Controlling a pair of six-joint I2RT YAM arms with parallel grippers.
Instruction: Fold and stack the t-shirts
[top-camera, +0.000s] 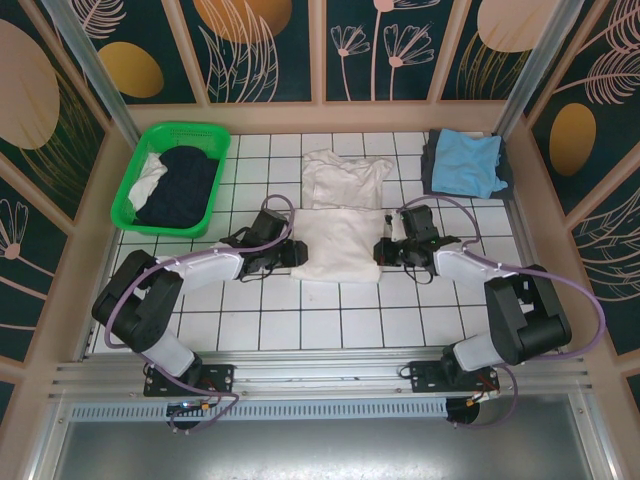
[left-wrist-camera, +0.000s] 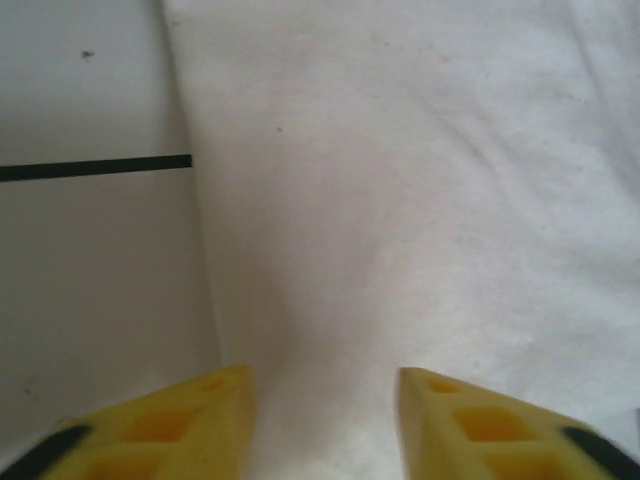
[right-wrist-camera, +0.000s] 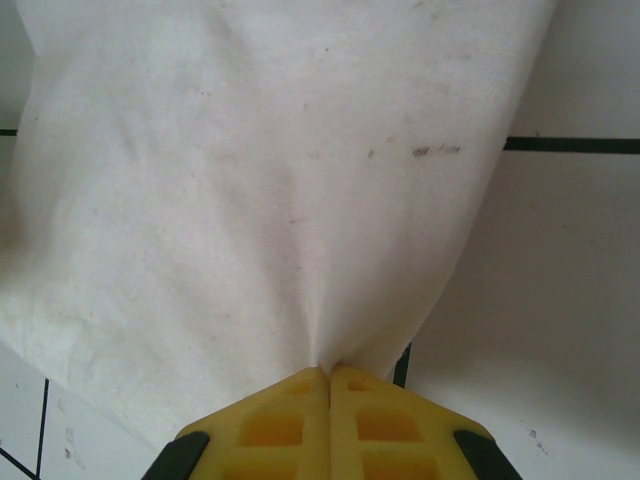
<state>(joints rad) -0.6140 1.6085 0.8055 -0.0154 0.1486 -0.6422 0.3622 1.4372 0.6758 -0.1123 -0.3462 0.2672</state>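
White t-shirt (top-camera: 338, 240), one, lies between both grippers: the right gripper (right-wrist-camera: 328, 372) is clamped on its edge, while the left gripper (left-wrist-camera: 325, 375) stands parted over the opposite edge. Beyond the jaws, one light blue t-shirt (top-camera: 468, 160) tops one dark grey t-shirt (top-camera: 430, 168); one dark navy t-shirt (top-camera: 182, 185) sits in one green basket (top-camera: 175, 131).

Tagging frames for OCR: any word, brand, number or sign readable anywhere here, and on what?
None can be read.
On the large white cloth t-shirt, small dark marks: too blurred to read.
On the dark patterned wall panels: leaf and flower drawings, no words.
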